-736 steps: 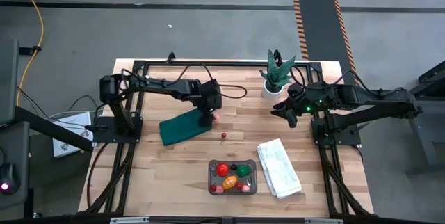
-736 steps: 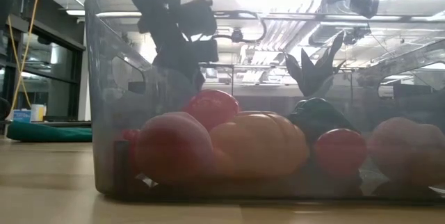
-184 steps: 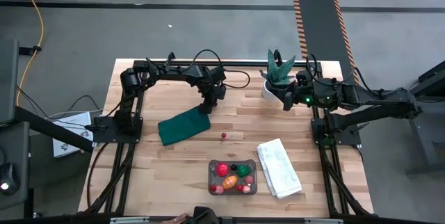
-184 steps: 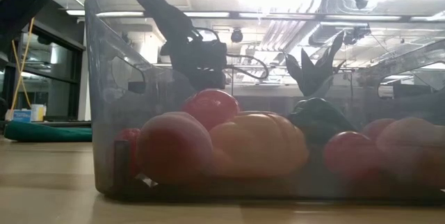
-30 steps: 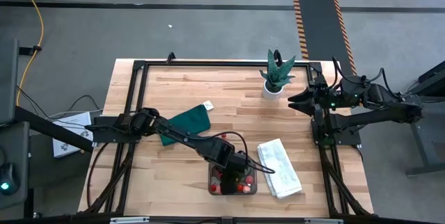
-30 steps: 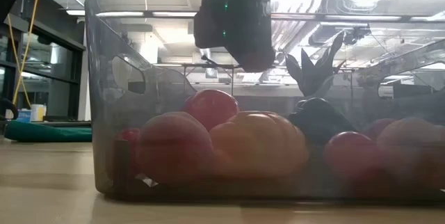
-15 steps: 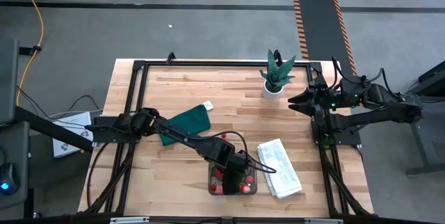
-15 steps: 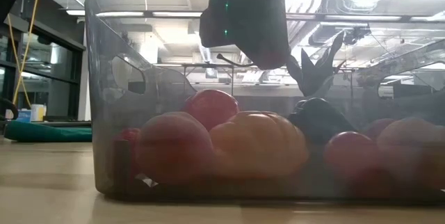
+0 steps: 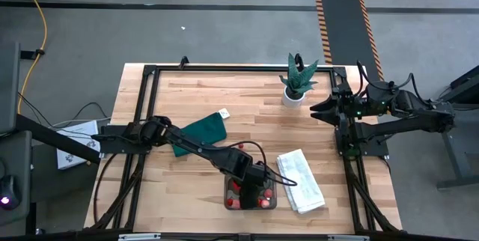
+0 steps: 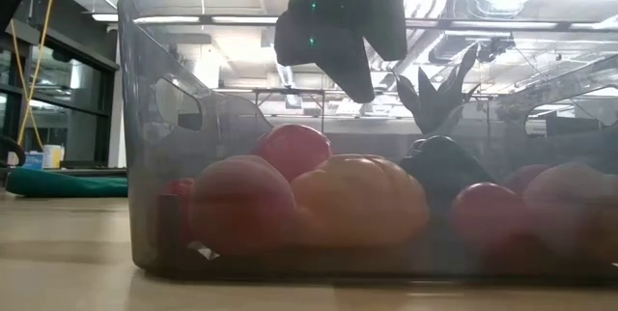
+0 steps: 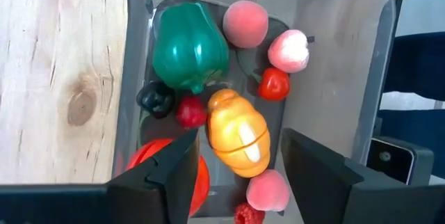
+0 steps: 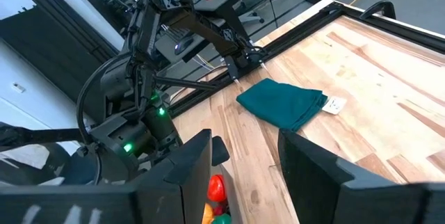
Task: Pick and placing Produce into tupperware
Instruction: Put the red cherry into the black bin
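Observation:
The clear greyish tupperware (image 9: 227, 202) stands on the table near its front edge and fills the low view (image 10: 145, 108). It holds several toy produce pieces: a green pepper (image 11: 189, 46), an orange piece (image 11: 238, 132), a peach (image 11: 245, 22), a pink apple (image 11: 288, 50), a red strawberry (image 11: 274, 83) and a red tomato (image 11: 167, 175). My left gripper (image 9: 258, 188) hangs open and empty just above the container (image 11: 240, 140), fingers pointing down (image 10: 343, 50). My right gripper (image 9: 313, 109) waits open and empty at the table's right edge (image 12: 243, 140).
A folded white towel (image 9: 301, 181) lies right beside the tupperware. A dark green cloth (image 9: 196, 132) with a small white tag (image 9: 223, 114) lies at mid-left. A spiky potted plant (image 9: 298, 80) stands at the back right, close to my right gripper.
My left gripper has moved from near the green cloth toward the table's front edge and is now above the tupperware. The produce in the container has kept its place.

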Tool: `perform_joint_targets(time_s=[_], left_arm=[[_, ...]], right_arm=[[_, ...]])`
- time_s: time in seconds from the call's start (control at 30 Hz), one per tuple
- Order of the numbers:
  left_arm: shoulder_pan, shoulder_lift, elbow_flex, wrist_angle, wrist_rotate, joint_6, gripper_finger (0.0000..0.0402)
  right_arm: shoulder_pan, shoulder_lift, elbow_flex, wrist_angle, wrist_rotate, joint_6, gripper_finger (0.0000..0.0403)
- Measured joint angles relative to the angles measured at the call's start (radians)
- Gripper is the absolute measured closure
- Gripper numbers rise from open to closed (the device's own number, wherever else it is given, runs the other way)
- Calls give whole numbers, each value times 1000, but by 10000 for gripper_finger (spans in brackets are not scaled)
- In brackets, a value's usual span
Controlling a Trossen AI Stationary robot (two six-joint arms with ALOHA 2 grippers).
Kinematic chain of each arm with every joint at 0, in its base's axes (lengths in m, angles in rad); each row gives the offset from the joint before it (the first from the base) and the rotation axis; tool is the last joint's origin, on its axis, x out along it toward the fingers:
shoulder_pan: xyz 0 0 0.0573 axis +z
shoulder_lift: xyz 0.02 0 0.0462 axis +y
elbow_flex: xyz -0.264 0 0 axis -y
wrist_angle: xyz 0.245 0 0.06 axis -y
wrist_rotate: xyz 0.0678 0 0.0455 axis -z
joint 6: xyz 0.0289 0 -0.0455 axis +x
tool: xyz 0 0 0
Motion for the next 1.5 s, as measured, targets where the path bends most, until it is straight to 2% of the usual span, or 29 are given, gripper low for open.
perform_joint_targets(time_s=[0.23,0.53,0.97,1.33,1.5], left_arm=[[10,-25,0,-74,7,2,235],[76,-78,1,-177,18,72,265],[215,-106,0,-375,-8,294,268],[305,-106,0,-395,6,492,268],[352,-106,0,-467,20,584,268]], right_arm=[[0,0,0,-1,0,-14,247],[0,-1,0,-1,0,-15,247],[0,-1,0,0,0,-15,247],[0,-1,0,-1,2,-15,247],[0,-1,0,0,34,-15,247]])
